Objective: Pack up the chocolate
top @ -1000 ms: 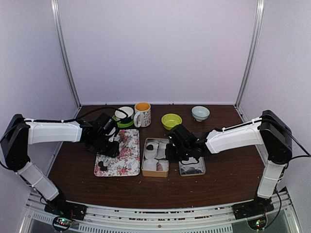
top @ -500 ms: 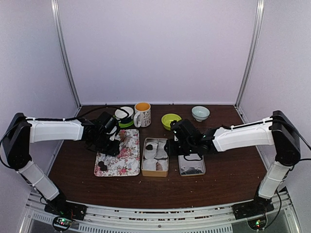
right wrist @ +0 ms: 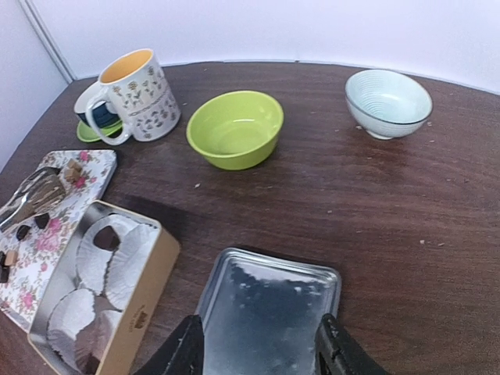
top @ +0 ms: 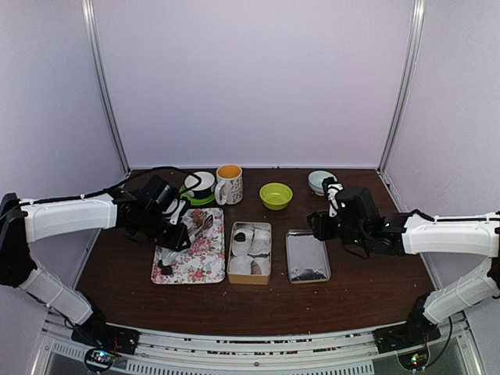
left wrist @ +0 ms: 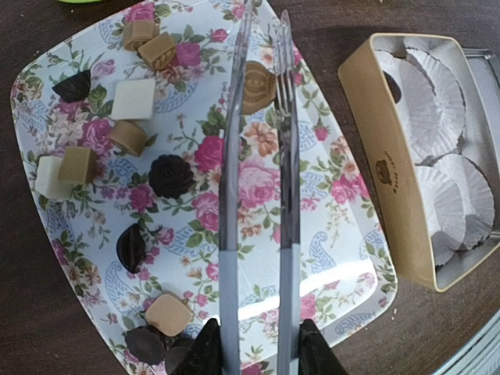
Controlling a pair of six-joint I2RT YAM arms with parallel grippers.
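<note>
On the flower-printed white tray (left wrist: 344, 234), at the left of the dark wooden tabletop (top: 351, 293), lie the small dark, tan and white chocolates (left wrist: 172, 176). The left fingers (left wrist: 209, 350) are clamped on slim silver tongs (left wrist: 285, 195), whose parted tips reach over a tan rose-shaped piece (left wrist: 258, 84). Just right of the tray stands a tan rectangular tin (left wrist: 379, 156) of white paper cups (left wrist: 426, 94), while the right fingers (right wrist: 186, 351) hang half open and empty above a silver tin lid (right wrist: 273, 301).

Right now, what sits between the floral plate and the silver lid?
The tan tin, lined with white paper cups, sits between the plate and the lid, as the top external view shows.
</note>
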